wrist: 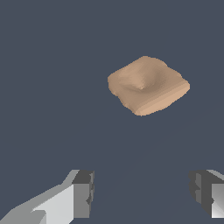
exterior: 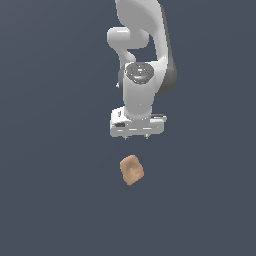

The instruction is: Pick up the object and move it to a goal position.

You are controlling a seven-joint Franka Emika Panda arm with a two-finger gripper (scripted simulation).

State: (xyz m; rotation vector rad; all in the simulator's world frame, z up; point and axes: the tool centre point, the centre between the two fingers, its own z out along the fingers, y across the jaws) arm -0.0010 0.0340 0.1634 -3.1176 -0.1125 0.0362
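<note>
Claw [exterior: 136, 137] spread wide, holding nothing | object [exterior: 132, 170] apart from it, seemingly grounded | no writing legible

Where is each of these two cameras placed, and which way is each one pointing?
Exterior view: off the arm, apparently high up and looking down on the grey floor; shows the white arm, the pincer and the tan block.
Wrist view: on the wrist, looking past the open pincer at the block; only the fingertips show.
Shared: block, pincer, floor.
</note>
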